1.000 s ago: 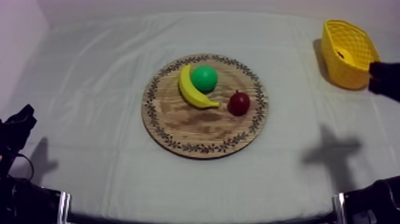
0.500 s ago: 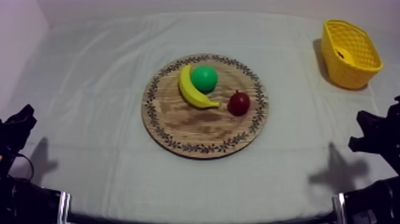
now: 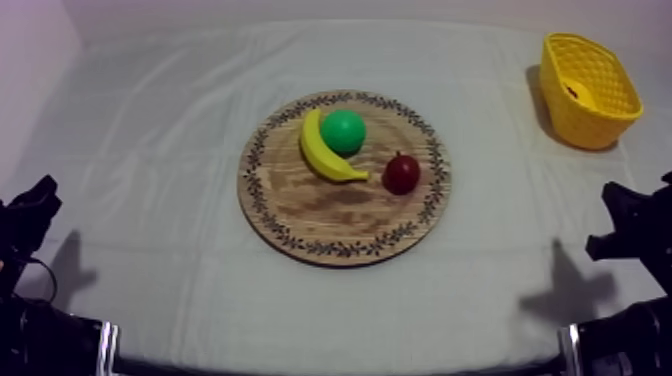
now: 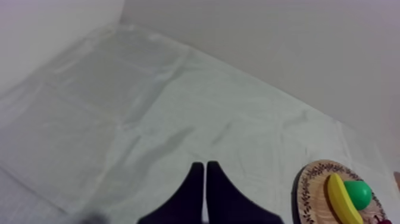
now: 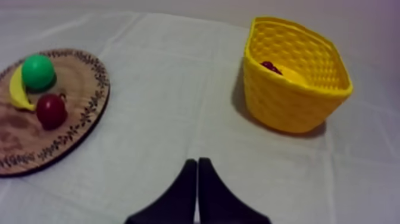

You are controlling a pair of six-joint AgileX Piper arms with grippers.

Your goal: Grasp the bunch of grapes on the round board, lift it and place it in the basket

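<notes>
Lying inside the yellow basket (image 3: 580, 125) in the top view, the bunch of grapes (image 3: 572, 92) shows dark red, well apart from the wooden board (image 3: 340, 215). Left wrist view: left pincer (image 4: 205, 164) closed on nothing over the counter (image 4: 119, 119). Right wrist view: right pincer (image 5: 197, 161) closed, empty, between board and basket.

Grey-white cloth (image 3: 150, 150) lies open all round the round wooden board with a patterned rim (image 3: 330, 215), whose far half is crowded by a yellow toy banana (image 3: 325, 155), a round green toy fruit (image 3: 343, 131) and a small red fruit (image 3: 401, 174); the yellow woven basket (image 3: 580, 125) blocks the far right corner.
</notes>
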